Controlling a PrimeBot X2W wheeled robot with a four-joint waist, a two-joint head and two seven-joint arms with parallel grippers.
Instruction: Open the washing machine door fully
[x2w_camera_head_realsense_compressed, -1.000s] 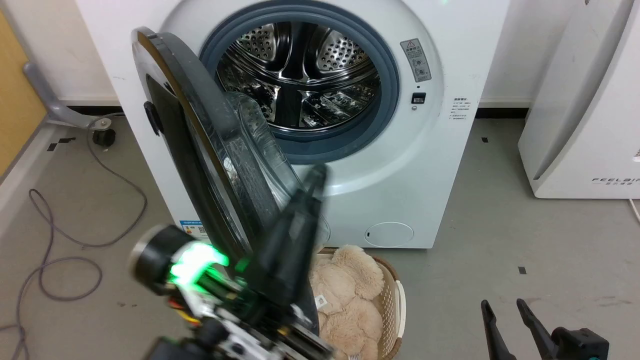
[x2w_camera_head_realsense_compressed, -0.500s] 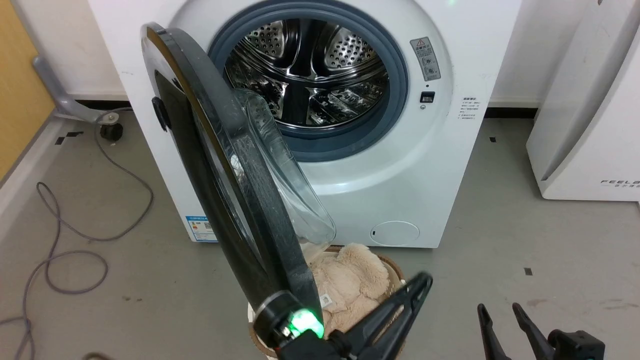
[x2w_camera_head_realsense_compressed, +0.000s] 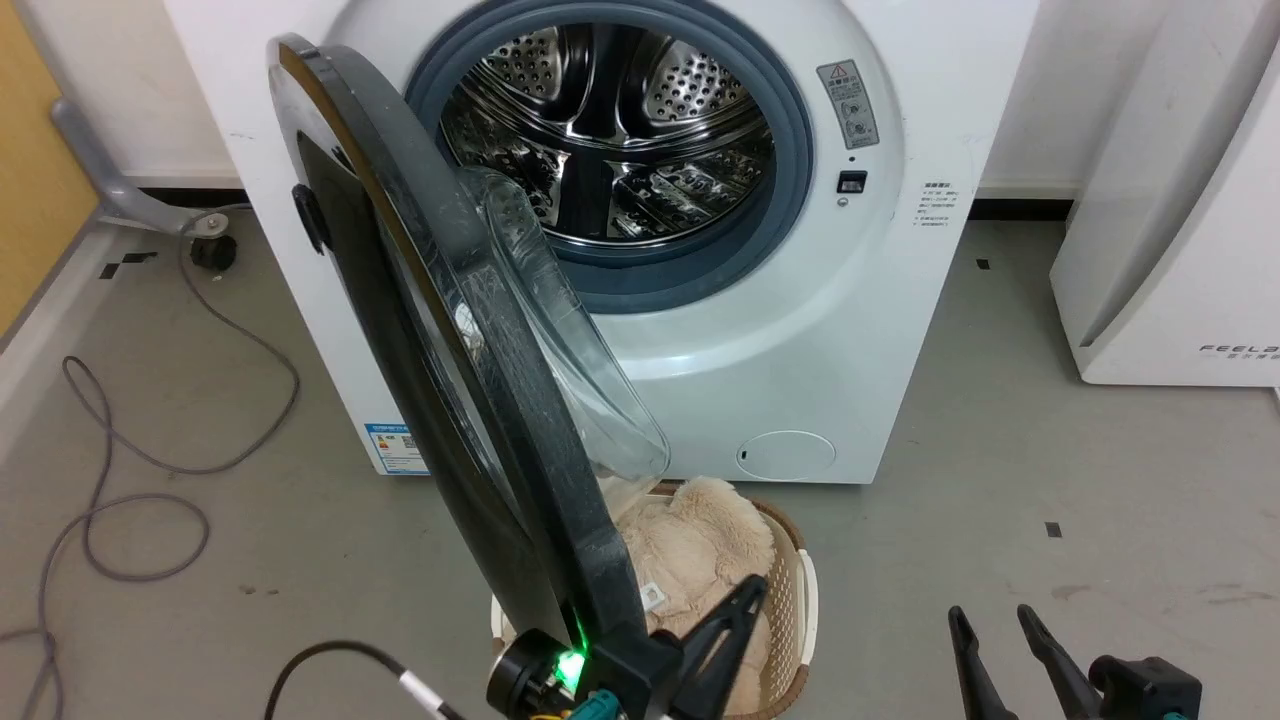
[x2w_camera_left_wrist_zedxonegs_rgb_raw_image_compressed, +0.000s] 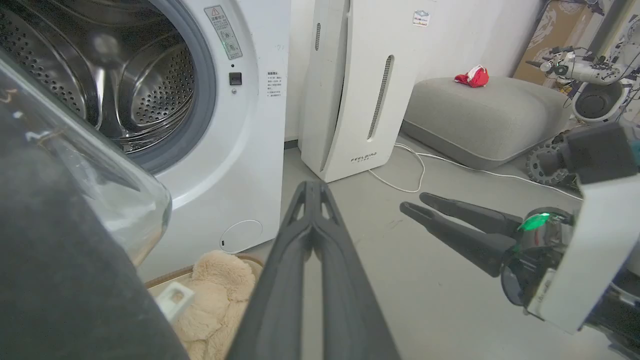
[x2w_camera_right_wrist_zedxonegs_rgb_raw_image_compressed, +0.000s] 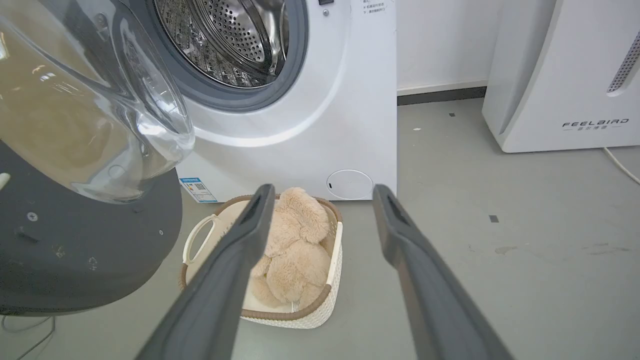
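The washing machine door (x2w_camera_head_realsense_compressed: 470, 400) is a glossy black disc with a clear glass bowl (x2w_camera_head_realsense_compressed: 560, 340). It stands swung out from the white machine (x2w_camera_head_realsense_compressed: 800, 330), edge-on to the head view, leaving the steel drum (x2w_camera_head_realsense_compressed: 610, 130) exposed. My left gripper (x2w_camera_head_realsense_compressed: 750, 588) is shut on nothing, low beside the door's bottom edge and over the basket. Its own wrist view shows its joined fingers (x2w_camera_left_wrist_zedxonegs_rgb_raw_image_compressed: 311, 186), with the door (x2w_camera_left_wrist_zedxonegs_rgb_raw_image_compressed: 55, 260) dark at the left. My right gripper (x2w_camera_head_realsense_compressed: 985, 615) hangs open at the lower right, apart from the door, with wide-spread fingers (x2w_camera_right_wrist_zedxonegs_rgb_raw_image_compressed: 255, 215).
A woven basket (x2w_camera_head_realsense_compressed: 795, 590) holding a beige plush toy (x2w_camera_head_realsense_compressed: 690, 550) sits on the floor right under the door's swing. A white appliance (x2w_camera_head_realsense_compressed: 1170, 220) stands to the right. Grey cables (x2w_camera_head_realsense_compressed: 150, 480) loop on the left floor, near a caster leg (x2w_camera_head_realsense_compressed: 205, 245).
My shut left gripper has dropped from beside the glass bowl down and to the right, to the door's bottom edge. The door's angle looks about the same. The right gripper has stayed put.
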